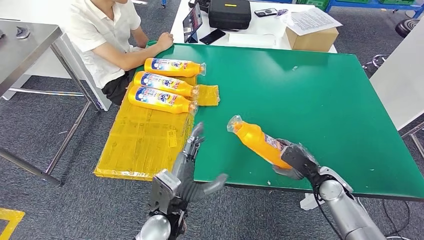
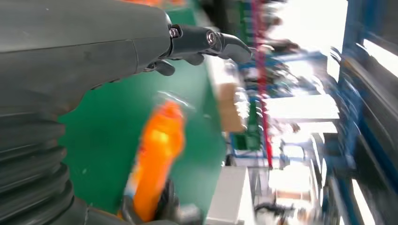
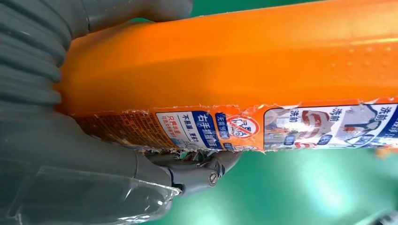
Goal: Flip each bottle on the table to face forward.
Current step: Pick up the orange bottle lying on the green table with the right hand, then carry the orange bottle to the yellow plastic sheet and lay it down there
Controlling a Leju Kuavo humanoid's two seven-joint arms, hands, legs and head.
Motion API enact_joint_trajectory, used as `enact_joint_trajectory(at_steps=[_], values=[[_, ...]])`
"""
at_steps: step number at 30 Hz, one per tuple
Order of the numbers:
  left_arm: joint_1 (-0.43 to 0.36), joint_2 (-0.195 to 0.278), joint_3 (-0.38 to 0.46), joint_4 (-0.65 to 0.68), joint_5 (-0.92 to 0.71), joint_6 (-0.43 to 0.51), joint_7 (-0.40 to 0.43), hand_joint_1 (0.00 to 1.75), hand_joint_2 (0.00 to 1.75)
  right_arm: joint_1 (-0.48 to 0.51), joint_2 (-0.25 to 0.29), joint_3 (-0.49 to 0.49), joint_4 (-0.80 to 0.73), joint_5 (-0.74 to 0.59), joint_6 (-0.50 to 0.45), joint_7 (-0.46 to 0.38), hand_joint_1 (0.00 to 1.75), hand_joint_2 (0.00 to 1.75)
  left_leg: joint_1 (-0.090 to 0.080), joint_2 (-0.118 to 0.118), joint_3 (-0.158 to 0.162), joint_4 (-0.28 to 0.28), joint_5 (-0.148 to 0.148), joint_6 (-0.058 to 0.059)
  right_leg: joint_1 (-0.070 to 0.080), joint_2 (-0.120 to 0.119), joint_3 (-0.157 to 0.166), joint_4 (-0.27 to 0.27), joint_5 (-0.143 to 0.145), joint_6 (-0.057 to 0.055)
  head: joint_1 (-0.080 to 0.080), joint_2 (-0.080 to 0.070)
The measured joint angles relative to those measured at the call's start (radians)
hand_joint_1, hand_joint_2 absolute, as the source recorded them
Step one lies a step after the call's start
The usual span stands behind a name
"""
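Bottle (image 1: 259, 143) is held at its base by the right robot hand (image 1: 296, 161) at five o'clock above the green worktop (image 1: 320, 100), label not yet up. Three labelled bottles (image 1: 165, 84) at ten o'clock look done. Left robot hand (image 1: 192, 165) is spread, holding nothing.

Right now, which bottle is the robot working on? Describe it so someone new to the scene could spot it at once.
Start at the green table; near its front edge the right hand grips the base of an orange bottle, cap pointing away toward the left. Unlike the three bottles lying in a row on the yellow sheet with labels up, it shows mostly plain orange side.
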Motion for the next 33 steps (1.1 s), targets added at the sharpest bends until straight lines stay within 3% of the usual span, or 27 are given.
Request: enact_joint_trajectory(at_steps=[5,11,15,20,33], values=[[0.048,0.002,0.058,0.021,0.191,0.008,-0.021,0.00,1.75,0.087,0.055,-0.024,-0.141,-0.133,0.006,-0.019,1.75,1.75,0.000,0.000,-0.006,0.000,0.001,-0.001,0.000,0.000,-0.006,0.002,0.000,0.000,0.000,0.000],[0.068,0.014,0.071,0.022,0.274,-0.005,0.008,0.00,1.75,0.111,0.104,-0.025,-0.270,-0.204,0.042,-0.043,1.75,1.75,0.000,-0.001,-0.010,0.000,0.001,-0.001,0.000,0.000,-0.009,0.002,0.000,0.000,0.000,0.000],[0.045,0.021,0.043,0.050,0.299,-0.054,0.072,0.00,1.75,0.105,0.159,0.022,-0.287,-0.207,0.092,-0.077,1.75,1.75,0.000,-0.001,-0.010,0.000,0.001,-0.001,0.000,0.000,-0.010,0.002,0.000,0.000,0.000,0.000],[0.010,0.019,0.036,0.096,0.353,-0.048,0.076,0.00,1.75,0.099,0.213,0.109,-0.298,-0.210,0.097,-0.100,1.75,1.75,0.001,-0.002,-0.011,0.000,0.002,-0.001,0.000,-0.001,-0.011,0.002,0.000,0.000,0.000,0.000],[-0.013,0.019,0.023,0.103,0.357,-0.055,0.043,0.00,1.75,0.091,0.226,0.174,-0.300,-0.227,0.090,-0.095,1.75,1.75,0.000,-0.002,-0.013,0.000,0.002,-0.001,0.000,-0.001,-0.012,0.002,0.000,0.000,0.000,0.000]])
